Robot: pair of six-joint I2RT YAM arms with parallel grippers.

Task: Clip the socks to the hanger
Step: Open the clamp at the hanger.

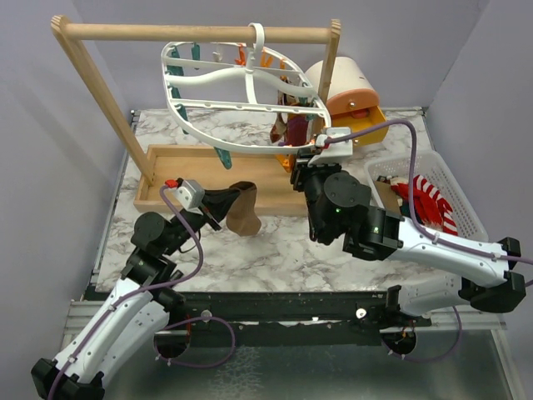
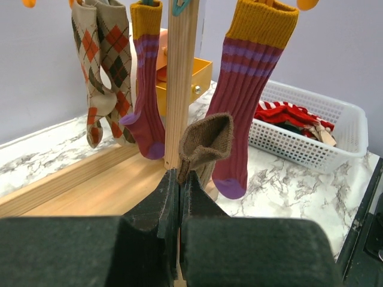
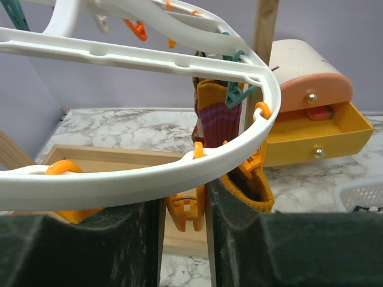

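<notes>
The white hanger (image 1: 241, 105) hangs from the wooden bar, and its rim (image 3: 149, 173) crosses the right wrist view. Under that rim my right gripper (image 3: 184, 206) is closing on an orange clip (image 3: 187, 209), with a finger against each side. A maroon sock with a yellow cuff (image 3: 218, 116) is clipped just behind. My left gripper (image 2: 179, 176) is shut on a tan-brown sock (image 2: 206, 140), which dangles over the wooden tray (image 1: 158, 179). Two maroon socks (image 2: 251, 89) and an argyle pair (image 2: 102, 66) hang from clips. In the top view the right gripper (image 1: 310, 154) sits at the hanger's near right edge.
The wooden rack's post (image 2: 179, 78) stands directly ahead of the left gripper. A white slatted basket (image 1: 454, 179) at the right holds a red-and-white striped sock (image 1: 429, 200). A cream and orange drawer box (image 3: 311, 119) sits at the back right.
</notes>
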